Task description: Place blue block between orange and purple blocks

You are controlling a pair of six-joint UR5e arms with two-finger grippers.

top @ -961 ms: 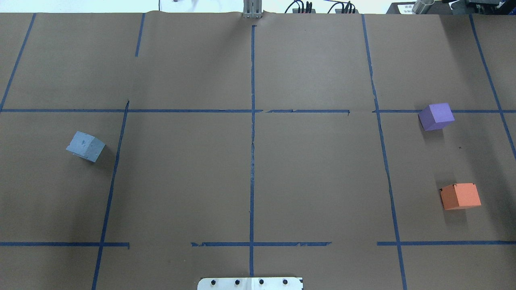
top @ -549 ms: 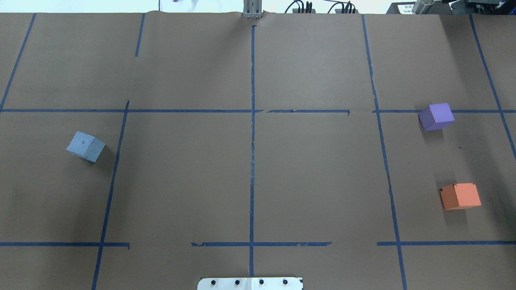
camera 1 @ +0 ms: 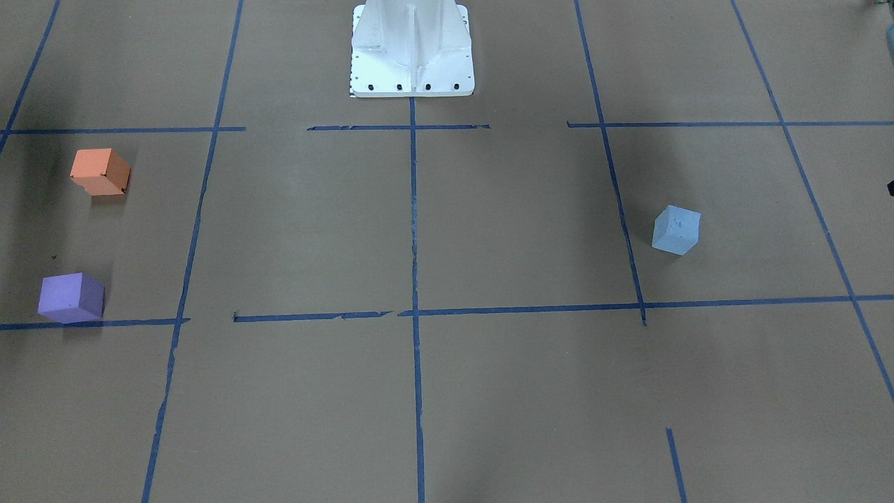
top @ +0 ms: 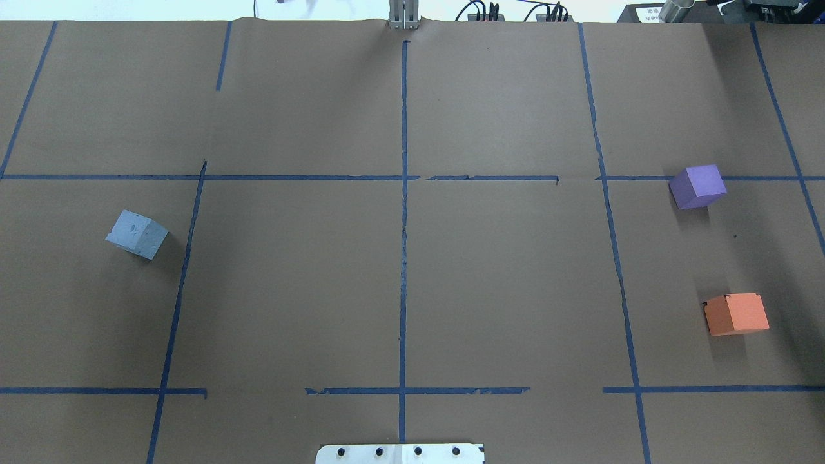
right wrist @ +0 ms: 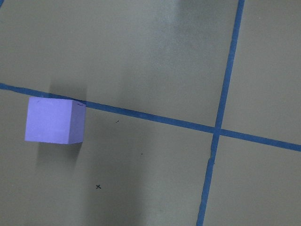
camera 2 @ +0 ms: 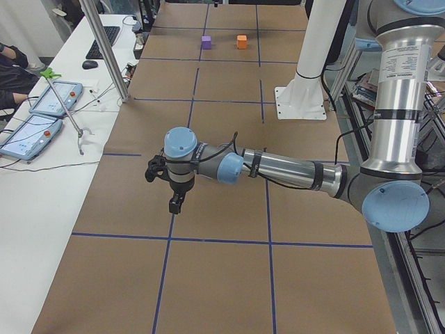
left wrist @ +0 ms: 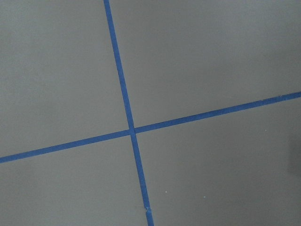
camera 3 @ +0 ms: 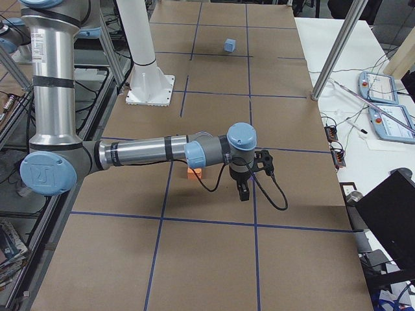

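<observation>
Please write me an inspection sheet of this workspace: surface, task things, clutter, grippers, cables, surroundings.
Surface: brown paper, flat, with a blue tape grid.
Job's things: blue block on the robot's left side; purple block and orange block on its right side, apart, the gap between them free.
Clutter: nothing seen.
Grippers: left gripper and right gripper hang above the paper; open or shut cannot be told.
Cables: black cables at the far edge.
Surroundings: teach pendants on a side table.

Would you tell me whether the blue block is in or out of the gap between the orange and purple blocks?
Out: blue block sits far left; bare paper separates orange block and purple block.
</observation>
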